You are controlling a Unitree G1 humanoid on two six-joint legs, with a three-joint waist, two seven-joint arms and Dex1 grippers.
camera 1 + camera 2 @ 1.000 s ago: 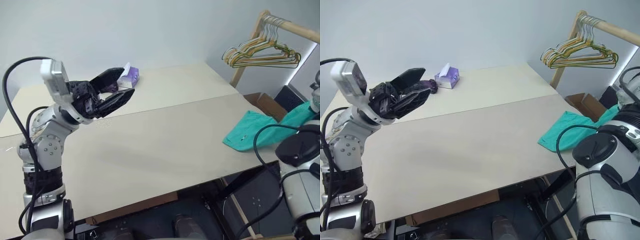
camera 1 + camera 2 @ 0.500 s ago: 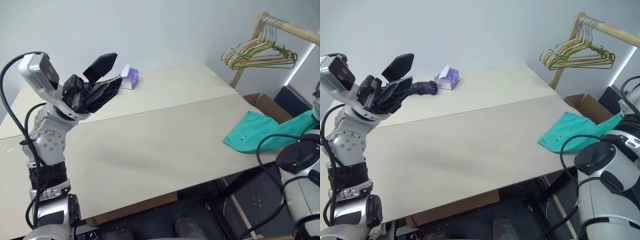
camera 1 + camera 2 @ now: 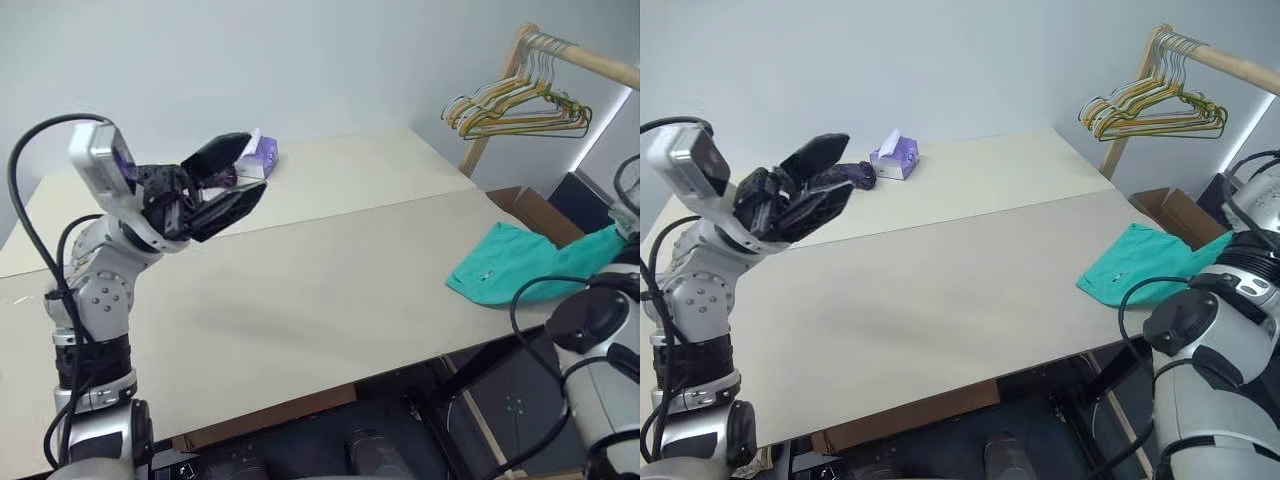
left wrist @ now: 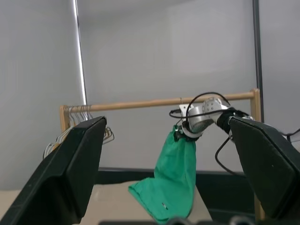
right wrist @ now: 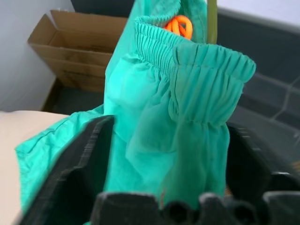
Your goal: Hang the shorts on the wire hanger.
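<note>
So the right gripper (image 5: 171, 126) had just let go: its fingers stood wide apart either side of the shorts' (image 3: 500, 262) gathered waistband, nothing pinched. The shorts dangled near the wooden rail (image 4: 154, 102), the leg end trailing on the table (image 3: 330, 300) corner. Didn't look hung to me yet. The left gripper (image 3: 250, 168) sat raised over the table's far side, fingers spread, empty, back where it had been after a brief lift.
</note>
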